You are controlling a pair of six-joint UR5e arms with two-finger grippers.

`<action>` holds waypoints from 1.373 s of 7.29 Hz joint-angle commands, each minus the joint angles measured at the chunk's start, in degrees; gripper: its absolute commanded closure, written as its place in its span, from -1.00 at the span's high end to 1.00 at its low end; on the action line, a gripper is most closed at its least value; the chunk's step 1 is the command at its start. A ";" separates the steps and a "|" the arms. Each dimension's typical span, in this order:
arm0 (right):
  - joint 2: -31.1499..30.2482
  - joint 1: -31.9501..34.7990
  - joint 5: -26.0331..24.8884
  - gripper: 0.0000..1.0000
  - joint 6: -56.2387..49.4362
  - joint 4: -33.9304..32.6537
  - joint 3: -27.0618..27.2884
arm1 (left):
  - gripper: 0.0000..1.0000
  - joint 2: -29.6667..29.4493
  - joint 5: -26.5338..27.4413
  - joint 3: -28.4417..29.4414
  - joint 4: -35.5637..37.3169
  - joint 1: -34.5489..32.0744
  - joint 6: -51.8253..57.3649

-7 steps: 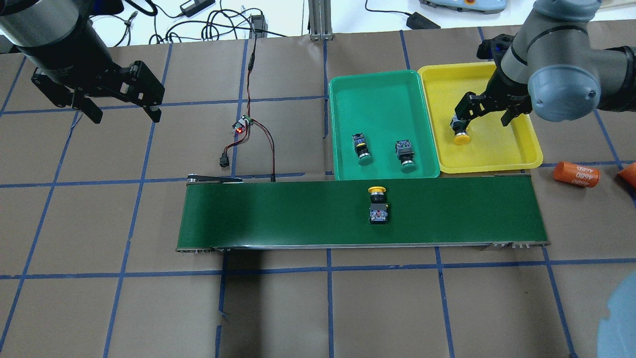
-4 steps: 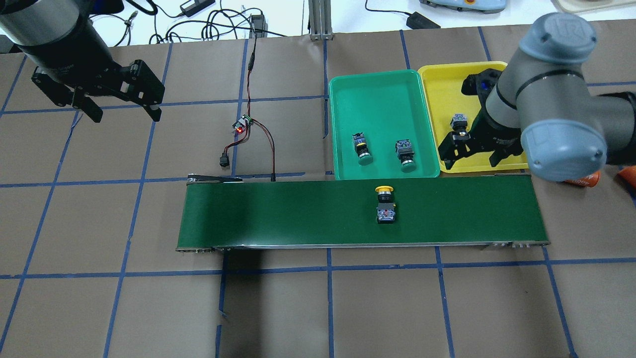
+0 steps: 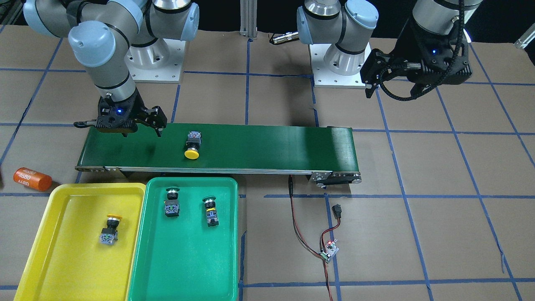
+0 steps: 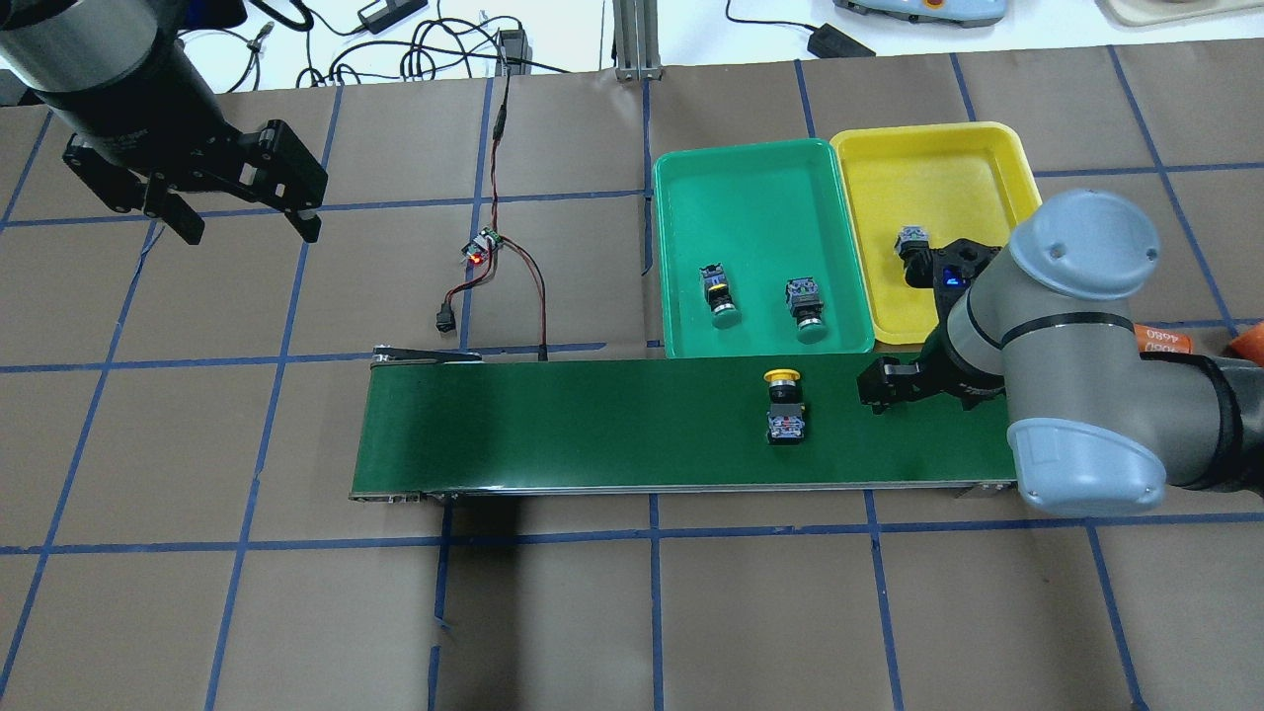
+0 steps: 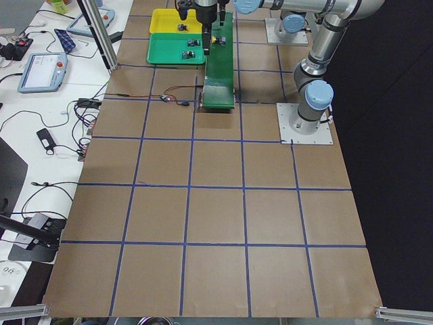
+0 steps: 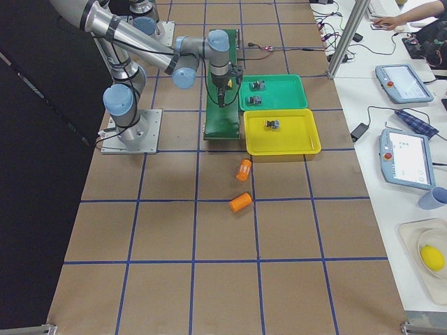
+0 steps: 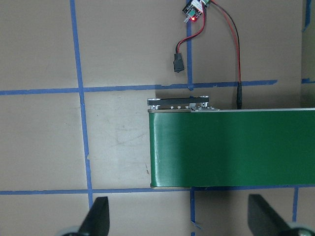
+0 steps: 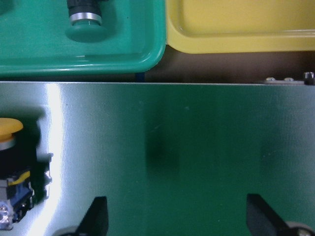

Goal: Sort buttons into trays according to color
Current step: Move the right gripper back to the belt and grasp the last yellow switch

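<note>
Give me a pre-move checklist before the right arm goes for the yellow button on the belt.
1. Right gripper open and empty: ok.
2. Right gripper lined up over the belt button: not ok; it hangs beside it, toward the belt's yellow-tray end.
3. Belt button unobstructed on the conveyor belt: ok.
4. Yellow tray has free room: ok; one tray button inside.
5. Green tray holds only green buttons: ok; two of them.
6. Left gripper clear of the belt: ok; open, off to the side.
</note>
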 commanded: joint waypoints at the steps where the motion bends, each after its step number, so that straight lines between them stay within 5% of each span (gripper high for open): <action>1: -0.30 0.01 0.28 1.00 0.28 -0.07 0.19 | 1.00 0.01 0.00 0.00 0.00 0.00 0.05; 10: 0.75 3.96 0.45 1.00 7.31 -0.51 0.19 | 1.00 0.01 0.00 -0.09 0.09 0.00 0.05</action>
